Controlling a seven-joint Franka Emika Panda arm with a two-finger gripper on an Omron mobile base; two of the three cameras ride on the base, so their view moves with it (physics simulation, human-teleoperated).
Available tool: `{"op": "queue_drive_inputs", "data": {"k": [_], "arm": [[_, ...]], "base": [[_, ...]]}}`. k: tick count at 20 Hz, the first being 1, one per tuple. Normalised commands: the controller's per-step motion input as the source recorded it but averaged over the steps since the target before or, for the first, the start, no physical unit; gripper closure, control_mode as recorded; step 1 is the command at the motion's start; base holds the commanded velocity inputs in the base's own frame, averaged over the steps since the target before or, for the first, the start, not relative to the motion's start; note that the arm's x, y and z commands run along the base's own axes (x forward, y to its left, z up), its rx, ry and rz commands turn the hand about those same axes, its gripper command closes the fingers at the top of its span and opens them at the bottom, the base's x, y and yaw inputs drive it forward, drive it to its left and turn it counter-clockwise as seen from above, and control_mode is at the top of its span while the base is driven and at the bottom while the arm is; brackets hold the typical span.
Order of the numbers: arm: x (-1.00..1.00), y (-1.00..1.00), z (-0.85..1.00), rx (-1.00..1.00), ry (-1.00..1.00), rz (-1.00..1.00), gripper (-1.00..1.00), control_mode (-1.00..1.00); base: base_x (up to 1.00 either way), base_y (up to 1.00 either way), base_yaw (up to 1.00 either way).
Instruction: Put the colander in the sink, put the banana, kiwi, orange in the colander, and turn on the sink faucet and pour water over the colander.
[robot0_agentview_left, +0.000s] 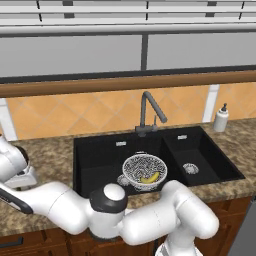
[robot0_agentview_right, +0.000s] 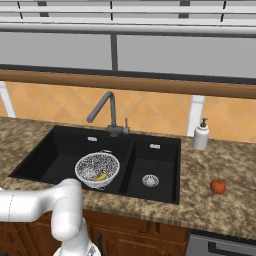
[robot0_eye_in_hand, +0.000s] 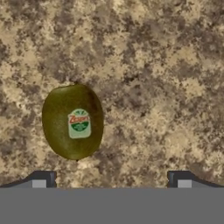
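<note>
The colander (robot0_agentview_left: 140, 165) (robot0_agentview_right: 95, 165) sits in the large basin of the black sink (robot0_agentview_left: 95, 150) (robot0_agentview_right: 162, 165), with the banana (robot0_agentview_left: 150, 177) (robot0_agentview_right: 101, 176) lying inside it. In the hand view the kiwi (robot0_eye_in_hand: 73, 121), olive green with a small sticker, rests on the speckled granite counter. My gripper (robot0_eye_in_hand: 111, 180) hangs open above it, and the kiwi lies ahead of the left fingertip, untouched. The orange (robot0_agentview_right: 218, 186) sits on the counter right of the sink. The sink faucet (robot0_agentview_left: 148, 112) (robot0_agentview_right: 107, 112) stands behind the sink, and no water runs from it.
A white soap dispenser (robot0_agentview_left: 220, 119) (robot0_agentview_right: 201, 135) stands at the back right of the sink. My arm bends far to the left over the counter (robot0_agentview_left: 50, 155) beside the large basin. A tiled wall and a wooden shelf run behind the counter.
</note>
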Motion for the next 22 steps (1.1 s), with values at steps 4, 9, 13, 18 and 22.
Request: {"op": "queue_drive_inputs", "data": {"k": [4,9,13,18,22], "arm": [[0.0,-0.16,-0.03,0.0,-0.03,0.0,-1.0,-1.0],[0.0,-0.01,-0.19,0.0,-0.07,0.0,-1.0,-1.0],[0.01,0.0,-0.21,0.0,-0.1,0.0,-1.0,-1.0],[0.01,0.0,-0.02,0.01,-0.01,0.0,-1.0,-1.0],[0.0,0.0,-0.03,0.0,-0.11,0.0,-1.0,-1.0]], "base": [[0.0,0.0,0.0],[0.0,0.0,0.0],[0.0,0.0,0.0],[0.0,0.0,0.0],[0.0,0.0,0.0]]}}
